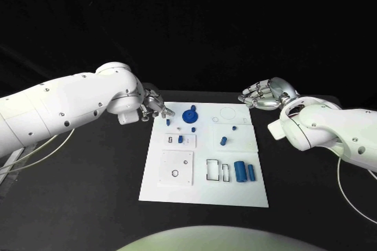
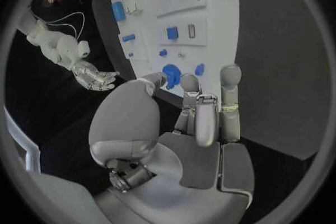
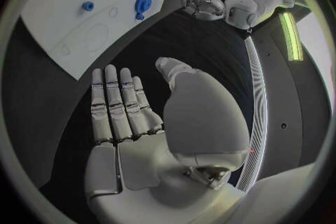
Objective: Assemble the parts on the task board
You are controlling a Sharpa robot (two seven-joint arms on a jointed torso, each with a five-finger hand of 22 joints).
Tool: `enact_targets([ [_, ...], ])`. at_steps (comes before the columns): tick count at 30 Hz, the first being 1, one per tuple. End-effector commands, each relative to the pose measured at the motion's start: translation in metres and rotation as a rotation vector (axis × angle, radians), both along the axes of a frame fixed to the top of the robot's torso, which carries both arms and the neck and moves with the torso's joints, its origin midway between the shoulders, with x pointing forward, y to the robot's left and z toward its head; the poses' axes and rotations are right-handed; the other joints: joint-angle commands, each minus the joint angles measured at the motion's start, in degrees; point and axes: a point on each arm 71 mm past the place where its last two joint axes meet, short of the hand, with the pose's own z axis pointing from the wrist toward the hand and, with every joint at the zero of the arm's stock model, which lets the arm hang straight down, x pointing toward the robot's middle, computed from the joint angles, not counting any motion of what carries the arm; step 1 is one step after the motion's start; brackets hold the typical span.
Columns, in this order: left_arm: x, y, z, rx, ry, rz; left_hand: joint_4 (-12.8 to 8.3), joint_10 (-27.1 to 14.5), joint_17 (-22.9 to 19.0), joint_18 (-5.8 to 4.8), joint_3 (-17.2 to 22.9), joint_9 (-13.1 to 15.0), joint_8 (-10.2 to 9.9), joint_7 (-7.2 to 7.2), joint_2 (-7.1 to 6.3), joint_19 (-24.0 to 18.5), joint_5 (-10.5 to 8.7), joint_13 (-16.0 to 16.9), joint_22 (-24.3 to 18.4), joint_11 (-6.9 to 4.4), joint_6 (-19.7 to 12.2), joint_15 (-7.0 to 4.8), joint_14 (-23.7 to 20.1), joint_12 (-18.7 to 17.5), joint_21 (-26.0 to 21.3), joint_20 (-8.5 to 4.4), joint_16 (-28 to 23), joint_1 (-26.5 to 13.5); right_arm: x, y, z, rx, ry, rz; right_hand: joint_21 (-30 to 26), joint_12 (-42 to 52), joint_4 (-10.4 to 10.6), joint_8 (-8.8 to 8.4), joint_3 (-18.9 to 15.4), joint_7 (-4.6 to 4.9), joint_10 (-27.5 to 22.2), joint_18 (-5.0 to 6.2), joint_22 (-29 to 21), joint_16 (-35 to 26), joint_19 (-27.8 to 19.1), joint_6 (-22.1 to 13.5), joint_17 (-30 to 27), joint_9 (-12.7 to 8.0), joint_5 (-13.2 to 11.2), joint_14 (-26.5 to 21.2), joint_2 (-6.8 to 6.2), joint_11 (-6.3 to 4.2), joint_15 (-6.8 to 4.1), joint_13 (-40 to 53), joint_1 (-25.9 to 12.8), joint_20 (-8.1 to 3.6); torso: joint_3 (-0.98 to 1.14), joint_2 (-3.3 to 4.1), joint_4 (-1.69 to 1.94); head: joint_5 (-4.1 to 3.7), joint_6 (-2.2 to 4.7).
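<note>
Head view: task board (image 1: 204,191) mid-bench; blue round part (image 1: 190,116) at its 12 o'clock edge, w/ left hand (image 1: 151,108) alongside at 9, empty, fingers apart. Looks light, stiff, slippery; pinch rim.
Right wrist view: right hand (image 3: 133,123) flat, empty.

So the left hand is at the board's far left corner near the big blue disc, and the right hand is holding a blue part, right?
Not quite. The right hand holds nothing; the right wrist view shows its fingers straight and its palm bare. The left hand is indeed at the board's far left corner near the blue disc.
</note>
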Motion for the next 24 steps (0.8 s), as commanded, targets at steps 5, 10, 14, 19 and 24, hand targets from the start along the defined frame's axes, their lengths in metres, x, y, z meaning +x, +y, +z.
enact_targets([
  [5,0.014,0.013,0.009,0.073,0.004,0.005,0.1,-0.6,5.1,0.05,-0.6,-0.8,-1.1,0.21,0.04,-0.3,0.07,-0.8,0.0,0.3,-0.6,0.48,2.7,-0.5,-0.4,0.27,-0.2,0.5,0.0,0.003,0.0,-0.002,-0.007,0.015,0.1,-0.4,-0.2,0.28,-0.3,2.69,0.0,0.68,-0.1,-0.2,-0.5,-0.4,-0.1,-0.1,0.3,-0.3,0.02,0.3,-0.05,-0.1,0.5,0.06,-0.09,0.26,-0.15,0.11,0.6],
  [10,0.02,0.014,0.01,0.087,0.009,0.012,0.2,-0.9,5.1,0.07,-0.8,-1.0,-1.3,0.28,0.09,-0.4,0.0,-1.4,0.0,0.38,-0.4,0.55,2.7,-0.8,-0.4,0.36,-0.2,0.3,0.001,0.003,0.0,-0.002,-0.007,0.014,0.1,-0.4,-0.2,0.3,-0.3,2.69,0.1,0.69,-0.1,-0.2,-0.4,-0.4,-0.1,-0.1,0.3,-0.3,0.05,0.3,-0.05,-0.1,0.6,0.06,-0.11,0.23,0.02,0.08,0.46],
  [14,0.024,0.012,0.008,0.098,0.022,0.009,0.2,-0.9,5.3,0.07,-0.8,-1.1,-1.3,0.29,0.17,-0.3,-0.02,-1.4,0.1,0.4,-0.4,0.57,2.8,-0.8,-0.4,0.39,-0.1,0.3,0.001,0.003,0.0,-0.002,-0.007,0.015,0.1,-0.4,-0.2,0.32,-0.3,2.69,0.1,0.7,-0.1,-0.2,-0.4,-0.4,-0.1,-0.1,0.3,-0.4,0.07,0.3,-0.05,-0.1,0.6,0.07,-0.09,0.23,0.03,0.02,0.33],
  [19,0.031,0.008,0.001,0.113,0.045,0.009,0.2,-1.0,5.2,0.1,-1.2,-1.7,-1.9,0.44,0.46,-0.3,-0.49,-1.5,0.2,0.53,-0.4,0.7,2.8,-0.8,-0.5,0.55,-0.1,-0.3,0.001,0.004,0.0,-0.001,-0.007,0.018,0.1,-0.4,-0.2,0.32,-0.3,2.69,0.1,0.7,-0.1,-0.2,-0.4,-0.4,-0.1,-0.1,0.3,-0.4,0.07,0.3,-0.05,-0.1,0.6,0.07,-0.15,0.23,-0.14,0.27,0.19],
  [24,0.035,0.003,-0.007,0.119,0.067,-0.003,0.2,-0.9,5.5,0.11,-1.5,-2.0,-2.2,0.51,0.73,-0.3,-0.74,-1.3,0.3,0.6,-0.4,0.77,2.8,-0.6,-0.5,0.64,0.0,-0.5,0.001,0.006,-0.001,-0.001,-0.007,0.021,0.1,-0.3,-0.2,0.34,-0.3,2.69,0.1,0.7,-0.1,-0.2,-0.4,-0.4,-0.1,-0.1,0.3,-0.4,0.1,0.29,-0.05,-0.1,0.6,0.07,-0.07,0.24,-0.21,0.38,0.29],
])
